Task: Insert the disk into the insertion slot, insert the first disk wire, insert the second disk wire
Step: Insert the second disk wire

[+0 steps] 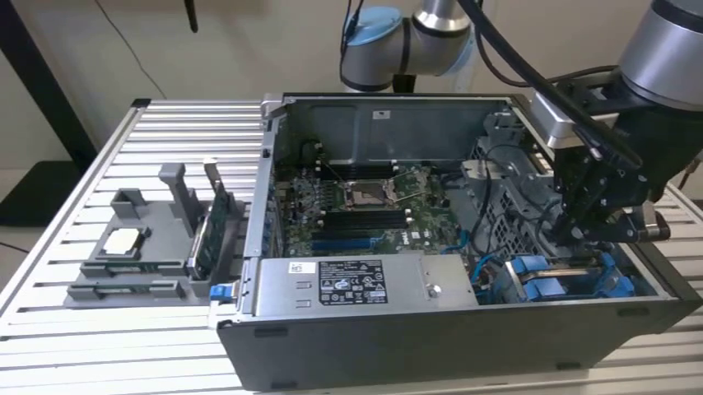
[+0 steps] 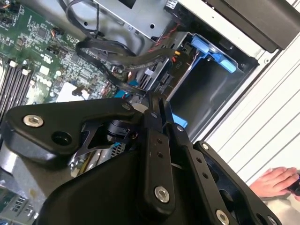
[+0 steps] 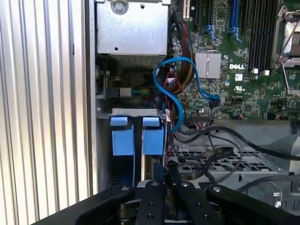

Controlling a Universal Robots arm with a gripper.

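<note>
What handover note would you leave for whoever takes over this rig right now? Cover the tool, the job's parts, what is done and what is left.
Tool: low in the case, just above the insertion slot; nearly closed; whether it holds anything cannot be told.
Blue carrier pieces sit in the slot; whether the disk is seated is unclear.
A blue cable loops beside the slot.
Done: nothing confirmed. Left: seating, both wires.
A hand rests beside the case.

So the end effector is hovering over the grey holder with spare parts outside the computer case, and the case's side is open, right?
Not quite. The computer case is open, but the end effector hangs inside it, above the blue-railed insertion slot at the exterior view's right. The grey holder sits outside the case at that view's left, well away from it.
</note>
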